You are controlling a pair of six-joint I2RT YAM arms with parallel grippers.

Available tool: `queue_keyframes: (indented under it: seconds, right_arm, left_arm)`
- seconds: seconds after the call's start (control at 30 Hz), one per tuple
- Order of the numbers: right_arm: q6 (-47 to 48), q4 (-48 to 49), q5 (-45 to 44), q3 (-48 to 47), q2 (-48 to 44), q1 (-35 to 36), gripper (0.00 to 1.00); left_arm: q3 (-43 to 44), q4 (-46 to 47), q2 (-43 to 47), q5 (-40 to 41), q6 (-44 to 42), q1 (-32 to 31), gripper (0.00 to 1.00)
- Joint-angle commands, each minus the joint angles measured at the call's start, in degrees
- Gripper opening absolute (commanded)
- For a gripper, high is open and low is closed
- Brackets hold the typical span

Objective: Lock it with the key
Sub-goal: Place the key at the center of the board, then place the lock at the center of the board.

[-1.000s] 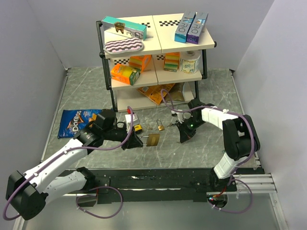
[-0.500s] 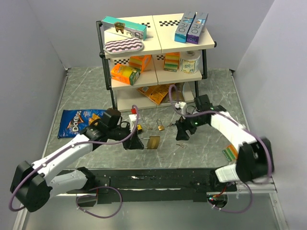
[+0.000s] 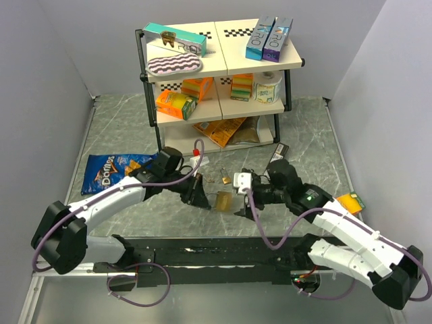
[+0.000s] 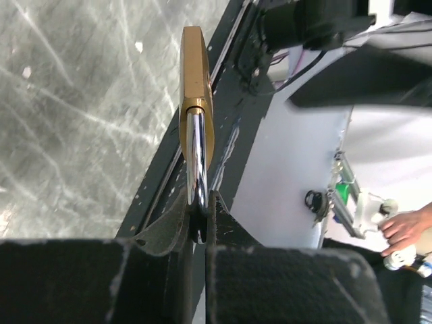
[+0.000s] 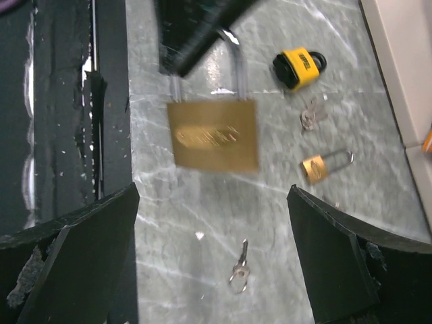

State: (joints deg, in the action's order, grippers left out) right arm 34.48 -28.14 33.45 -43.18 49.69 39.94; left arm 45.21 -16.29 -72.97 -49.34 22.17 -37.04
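A large brass padlock [image 3: 221, 201] hangs well above the table, and my left gripper [image 3: 200, 194] is shut on its steel shackle [image 4: 196, 155]. In the left wrist view the padlock's body [image 4: 193, 74] sticks out edge-on beyond the closed fingers. My right gripper [image 5: 212, 263] stands wide open right of the padlock [image 5: 212, 135], over the table. A small silver key [image 5: 237, 268] on a ring lies flat on the marble between the right fingers [image 5: 81, 256], touching neither. In the top view the right gripper [image 3: 244, 202] sits close beside the padlock.
A yellow padlock [image 5: 300, 66], loose keys [image 5: 310, 115] and a small brass padlock [image 5: 320, 165] lie beyond the big one. A stocked shelf rack [image 3: 216, 81] stands behind, a Doritos bag [image 3: 108, 172] at left, an orange packet [image 3: 351, 202] at right. The black rail [image 3: 223, 253] runs along the near edge.
My right gripper has gone from shut to wide open and swung nearer, towards the padlock; the key now lies on the table. The left arm carried the padlock slightly right.
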Motion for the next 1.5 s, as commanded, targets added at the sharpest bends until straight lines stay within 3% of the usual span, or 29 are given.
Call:
queue_keyframes:
  seconds: [0.0, 0.27, 0.93, 1.07, 1.17, 1.2, 1.27, 1.3, 1.33, 1.37, 1.4, 1.47]
  right_arm:
    - [3.58, 7.21, -7.87, 1.61, 0.75, 4.08, 0.99]
    - [2.52, 11.44, -13.23, 0.64, 5.76, 9.27, 0.99]
    - [2.09, 14.96, -18.51, 0.82, 9.37, 13.14, 0.96]
    - [1.12, 14.69, -19.91, 0.11, 10.25, 13.05, 0.86]
    - [0.42, 14.25, -20.44, -0.32, 10.69, 13.14, 0.68]
    - [-0.2, 13.99, -20.71, -0.5, 10.78, 13.06, 0.57]
    - [-1.51, 13.99, -21.06, -0.5, 10.69, 13.06, 0.44]
    - [-2.04, 13.9, -21.23, -0.59, 10.86, 13.14, 0.32]
    - [-2.74, 13.38, -21.15, -0.94, 10.78, 12.97, 0.28]
    - [-4.75, 13.11, -21.58, -1.2, 10.86, 12.79, 0.17]
    - [-5.99, 13.02, -21.59, -1.21, 10.86, 12.27, 0.12]
    - [-9.93, 12.24, -21.24, -1.38, 10.69, 10.69, 0.01]
  left_arm:
    - [5.24, 8.56, -0.33, -5.33, 5.07, -1.54, 0.01]
    - [5.59, 10.58, -1.12, -5.06, 7.44, -2.34, 0.01]
    - [5.24, 13.48, -2.27, -5.59, 11.22, -2.43, 0.01]
    - [5.24, 13.39, -2.18, -5.5, 11.4, -2.34, 0.01]
    - [5.41, 13.04, -2.44, -5.24, 11.66, -2.34, 0.01]
    - [5.67, 12.78, -2.7, -5.15, 11.49, -2.34, 0.01]
    - [5.94, 12.25, -3.14, -4.63, 11.4, -2.25, 0.11]
    - [5.94, 12.16, -3.23, -4.54, 11.23, -2.16, 0.17]
    - [5.94, 12.25, -3.23, -4.53, 11.05, -1.9, 0.37]
    - [5.85, 12.16, -3.06, -4.45, 10.7, -1.72, 0.45]
    - [5.77, 12.16, -2.53, -4.53, 10.61, -0.77, 0.51]
    - [5.24, 12.16, -1.65, -4.27, 10.52, 0.9, 0.77]
